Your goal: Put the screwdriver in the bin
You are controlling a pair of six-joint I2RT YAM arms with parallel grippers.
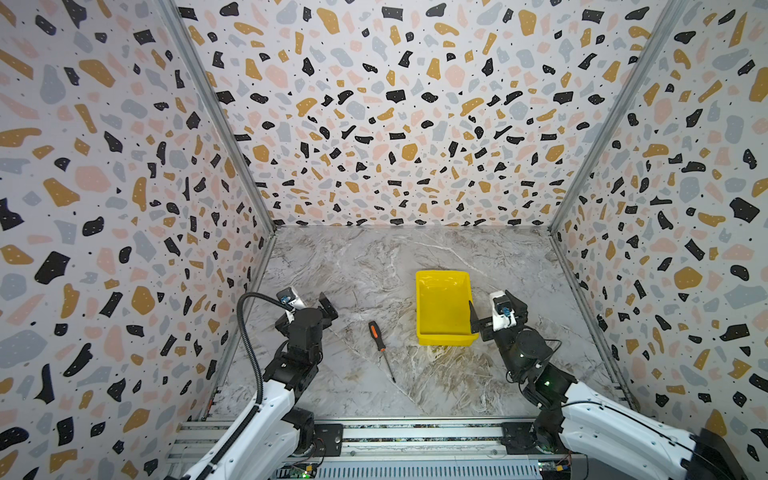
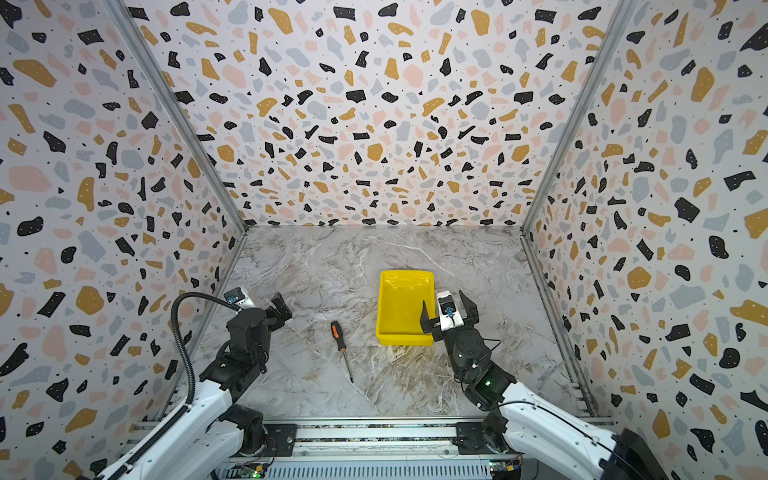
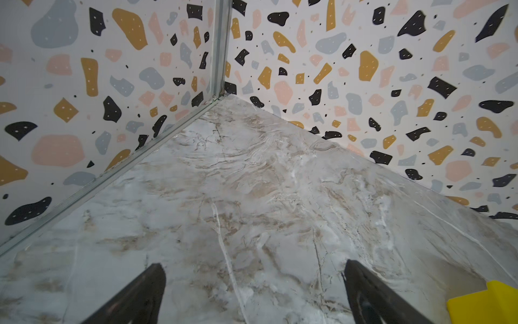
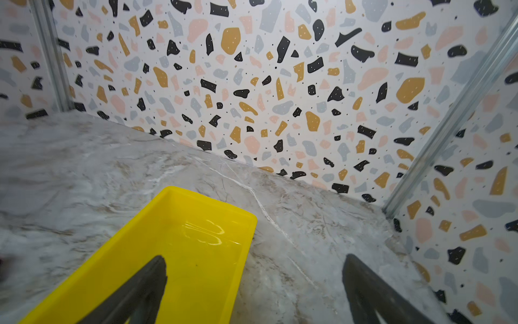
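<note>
Screwdriver (image 1: 380, 348): flat on the table (image 1: 353, 270), left of the bin and clear of it, tip nearest.
Left pincer (image 3: 253, 268): wide open, empty, well left of the handle. Advise closing squarely across the handle, not the thin shaft.
Right pincer (image 4: 255, 261): open, empty, straddling the bin's wall.
Bin (image 1: 440, 299): empty.

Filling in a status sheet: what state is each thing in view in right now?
screwdriver: lying flat on the table, outside the bin, not gripped.
bin: upright on the table, empty.
left gripper: open, holding nothing.
right gripper: open, holding nothing.
</note>
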